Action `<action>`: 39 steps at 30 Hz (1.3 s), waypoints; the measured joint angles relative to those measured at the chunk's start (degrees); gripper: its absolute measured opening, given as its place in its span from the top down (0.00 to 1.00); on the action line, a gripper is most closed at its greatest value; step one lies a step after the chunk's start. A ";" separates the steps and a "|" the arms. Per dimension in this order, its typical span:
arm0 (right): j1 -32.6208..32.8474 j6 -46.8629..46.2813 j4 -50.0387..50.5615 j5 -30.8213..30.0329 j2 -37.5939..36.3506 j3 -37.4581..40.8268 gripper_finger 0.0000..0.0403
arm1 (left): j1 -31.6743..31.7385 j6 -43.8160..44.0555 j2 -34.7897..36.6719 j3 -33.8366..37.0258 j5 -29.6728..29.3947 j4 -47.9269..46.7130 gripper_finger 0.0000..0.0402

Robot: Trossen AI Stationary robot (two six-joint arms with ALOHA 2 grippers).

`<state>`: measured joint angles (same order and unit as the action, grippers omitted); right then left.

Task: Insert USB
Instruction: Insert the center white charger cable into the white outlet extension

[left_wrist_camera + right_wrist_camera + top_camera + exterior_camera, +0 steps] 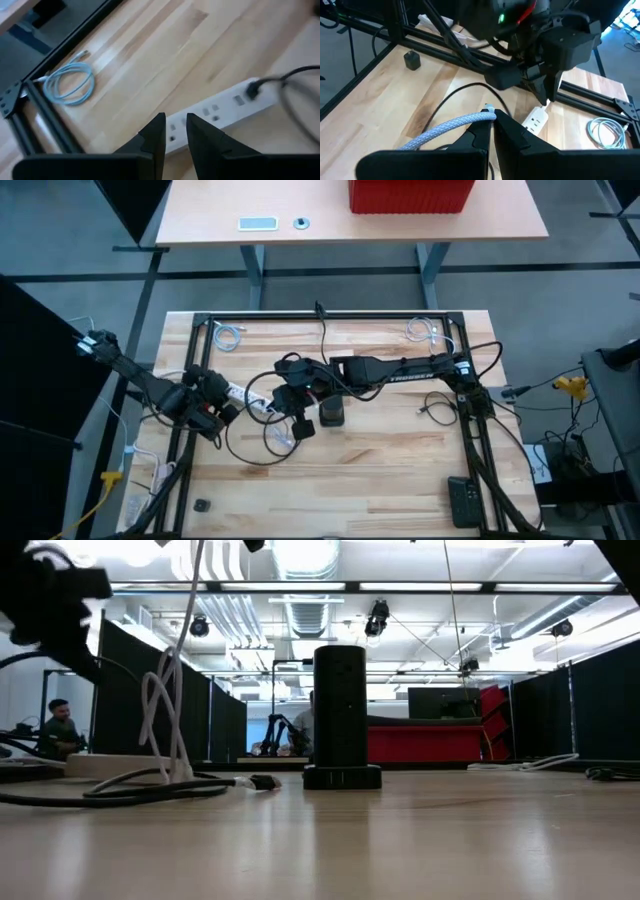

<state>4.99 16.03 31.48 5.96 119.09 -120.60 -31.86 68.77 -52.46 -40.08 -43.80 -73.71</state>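
Right gripper (491, 131): we see it clenched on the braided grey USB cable (451, 128).
Left gripper (174, 131): narrowly parted, empty, above the white plastic power strip (220, 112).
Cable plug: at right fingertips.

The left arm is extended from the left edge of the high view, with the left gripper (222, 412) at centre left; its jaws are held slightly apart. The right arm is stretched leftward across the middle, the right gripper (290, 427) angled downward, jaws closed.
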 joint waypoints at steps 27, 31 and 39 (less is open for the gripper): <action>0.10 -1.37 5.91 1.95 -0.03 0.22 1.00 | 4.33 -22.72 -7.41 -4.82 23.85 20.59 0.84; -0.58 2.50 5.36 3.22 1.19 0.33 1.00 | 4.33 -23.05 -8.65 -4.82 23.86 21.70 0.83; -5.24 17.21 1.80 4.70 5.10 0.04 1.00 | 4.26 -22.37 -10.84 -4.80 23.84 22.29 0.84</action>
<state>-0.24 33.24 33.29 10.66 124.18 -120.55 -27.59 46.40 -63.29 -44.88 -19.96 -51.42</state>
